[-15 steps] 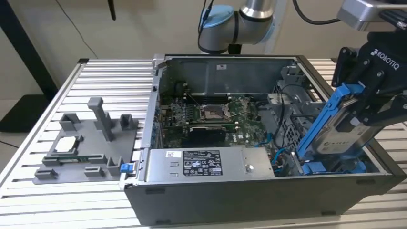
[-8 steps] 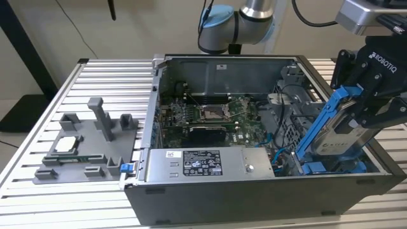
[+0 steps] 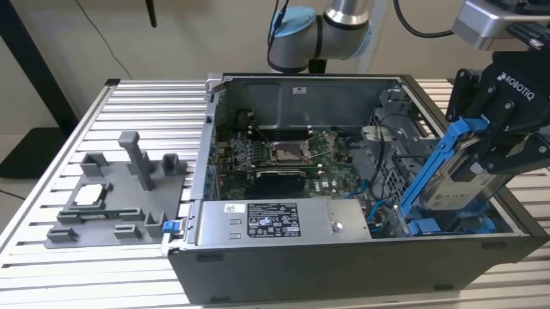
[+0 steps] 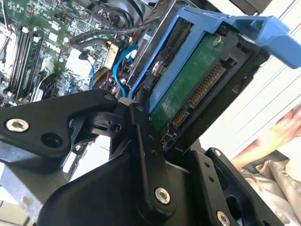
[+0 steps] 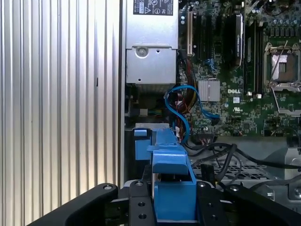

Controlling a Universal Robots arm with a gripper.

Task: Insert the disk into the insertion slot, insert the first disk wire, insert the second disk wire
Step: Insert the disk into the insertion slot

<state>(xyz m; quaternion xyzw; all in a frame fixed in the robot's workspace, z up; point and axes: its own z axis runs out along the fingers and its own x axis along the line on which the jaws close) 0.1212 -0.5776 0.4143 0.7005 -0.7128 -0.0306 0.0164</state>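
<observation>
Half masked by the claw pinching it, tilted disk above insertion slot at exterior view's right, contact unclear; green underside, connector pins plain in second wrist view

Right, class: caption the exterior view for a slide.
Black gripper holds the blue-framed silver disk tilted at the grey case's blue-tabbed insertion slot.
</observation>
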